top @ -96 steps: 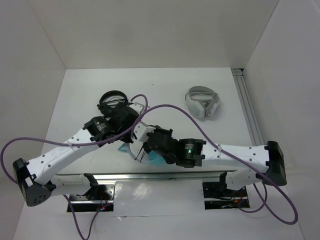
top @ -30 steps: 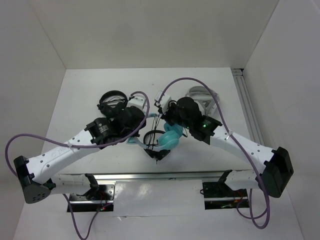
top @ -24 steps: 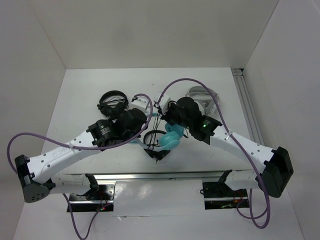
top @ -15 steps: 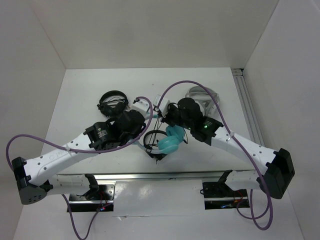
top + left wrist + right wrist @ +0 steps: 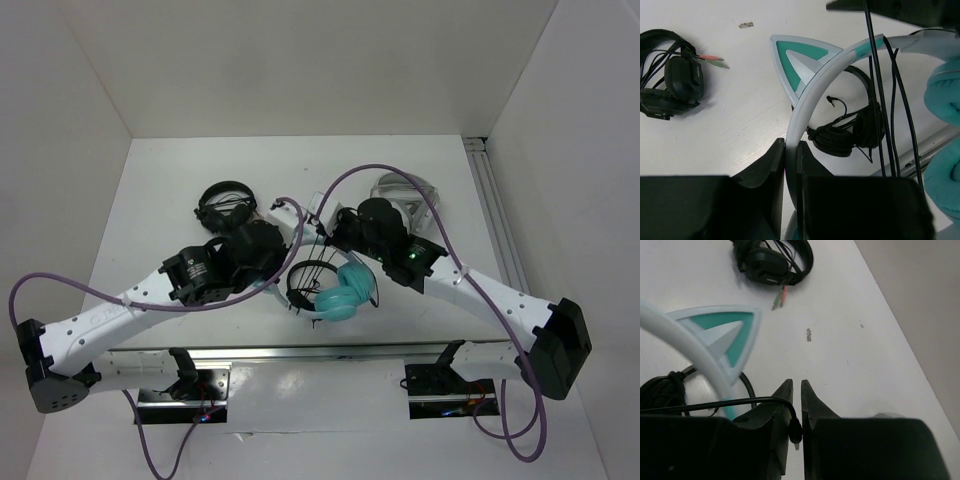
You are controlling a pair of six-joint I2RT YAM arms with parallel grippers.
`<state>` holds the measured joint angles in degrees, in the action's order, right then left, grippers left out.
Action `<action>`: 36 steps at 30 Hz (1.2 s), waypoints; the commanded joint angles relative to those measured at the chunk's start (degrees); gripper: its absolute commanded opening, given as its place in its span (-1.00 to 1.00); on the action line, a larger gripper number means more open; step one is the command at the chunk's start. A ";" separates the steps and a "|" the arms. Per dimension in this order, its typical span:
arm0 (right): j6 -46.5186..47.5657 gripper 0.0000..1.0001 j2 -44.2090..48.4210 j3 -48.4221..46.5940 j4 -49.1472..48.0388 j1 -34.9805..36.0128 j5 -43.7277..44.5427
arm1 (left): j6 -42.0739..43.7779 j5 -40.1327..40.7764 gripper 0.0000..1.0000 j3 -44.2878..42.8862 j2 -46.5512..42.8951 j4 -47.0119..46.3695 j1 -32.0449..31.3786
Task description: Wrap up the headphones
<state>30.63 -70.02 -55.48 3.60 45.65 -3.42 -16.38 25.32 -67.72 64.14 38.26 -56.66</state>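
Starting at the left of the counter (image 5: 160,190), I'm seeing the small black headphones (image 5: 225,205) lying flat towards the back, apart from the teal set. Just to their right, the left fingers (image 5: 779,155) are clamping down on the headphones (image 5: 342,297). They are squeezing the pale headband (image 5: 812,92) from both sides, just short of the cat ear (image 5: 797,62), which is pointing away from the wrist. The band is arching off to the right, so the teal set is sitting near the middle of the counter, between my two arms.

Another pair of black headphones (image 5: 837,141) is lying on the counter beneath the band, while a few straight strands of the teal set's thin black cable are crossing over the band. The teal ear cups (image 5: 945,95) are hanging at the right end of the band, and I cannot tell whether they are touching the counter.

Further right, the right fingers (image 5: 806,397) are standing with only a narrow slot between them. The plug end of the cable is sitting in that slot, but I cannot tell whether they are pinching it. Behind the right arm, the grey-white headphones (image 5: 392,185) are resting towards the back right of the counter, partly hidden.
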 commanded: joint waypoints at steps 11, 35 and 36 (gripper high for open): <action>-0.84 -0.51 -2.05 0.73 -10.45 -5.66 14.06 | -2.25 0.60 -1.00 -2.59 2.91 12.54 -0.38; -2.95 -0.26 -8.47 2.84 -13.61 -7.94 17.31 | -1.90 -3.97 -1.00 -3.81 -3.23 12.54 2.52; -2.95 -0.20 -8.47 2.84 -13.61 -7.94 17.31 | -1.90 -3.96 -1.00 -3.82 -3.23 12.54 2.52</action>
<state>28.10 -78.11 -51.70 -5.48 38.57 9.28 -19.00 23.62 -69.38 62.26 49.71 -53.89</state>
